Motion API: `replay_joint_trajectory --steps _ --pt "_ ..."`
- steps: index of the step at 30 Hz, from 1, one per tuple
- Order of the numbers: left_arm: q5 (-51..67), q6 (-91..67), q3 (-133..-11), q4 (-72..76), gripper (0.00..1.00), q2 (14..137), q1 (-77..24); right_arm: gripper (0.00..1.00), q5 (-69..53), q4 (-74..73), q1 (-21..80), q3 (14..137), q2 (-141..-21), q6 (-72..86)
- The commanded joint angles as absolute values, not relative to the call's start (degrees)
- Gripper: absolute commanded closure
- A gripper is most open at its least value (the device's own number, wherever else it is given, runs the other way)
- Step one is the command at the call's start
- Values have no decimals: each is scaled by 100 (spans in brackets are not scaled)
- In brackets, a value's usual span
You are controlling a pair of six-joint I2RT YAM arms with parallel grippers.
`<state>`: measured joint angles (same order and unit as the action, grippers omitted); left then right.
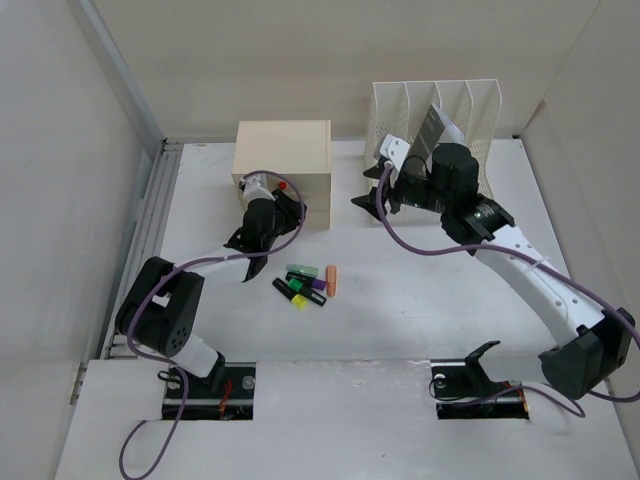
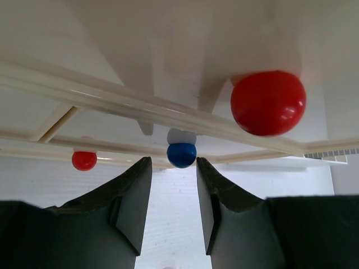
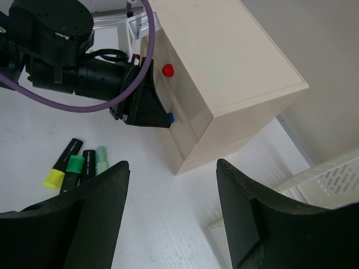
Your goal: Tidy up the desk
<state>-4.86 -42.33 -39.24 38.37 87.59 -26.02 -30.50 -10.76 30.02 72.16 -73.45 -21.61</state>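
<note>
We read the step in hand as opening a drawer. The left gripper (image 2: 173, 163) sits right at the front of the drawer box (image 1: 282, 150), which stands at the far edge of the desk (image 1: 400, 330), left of centre. The desk is the white top under everything, w/ a rail along its left edge & the arm bases at its near edge.

In the left wrist view the fingers (image 2: 134, 196) stand apart w/ a narrow gap & nothing btw them. The blue knob (image 2: 182, 154) sits just past the tips, approx centred on the gap. A red knob (image 2: 268, 102) looms close at upper right; a second red knob (image 2: 84, 160) sits off to the left.

To do it well, we'd nudge fwd so the pads pass either side of the blue knob, then close on the ball, not the drawer face. Keep the wrist level so the pull runs straight toward the near edge; a skewed pull could jam the drawer or drag the box. Mind the highlighters (image 1: 305, 283) lying mid-surface, near the arm's way back.

The right gripper (image 3: 171, 165) hangs wide open & empty, near the file rack (image 1: 440, 110) at the far edge, right of centre; it could brace the box if it slides
</note>
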Motion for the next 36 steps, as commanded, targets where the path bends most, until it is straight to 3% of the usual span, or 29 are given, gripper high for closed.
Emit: replay_joint_trajectory --steps 1,11,25,36 --pt "-694 -4122 -4166 4104 66 8780 -2698 32 -3190 -721 2971 7172 -7137 -2083" --pt "-1222 -4122 -4332 4104 68 8833 -2865 32 -3305 -721 2918 7172 -7137 -2083" --pt "-1424 -4069 -4272 4104 91 8833 -2918 32 -3357 -721 2866 7119 -7137 -2083" --pt "-1591 -4297 -3393 4104 92 8148 -3260 32 -3410 -721 2865 7119 -7137 -2083"
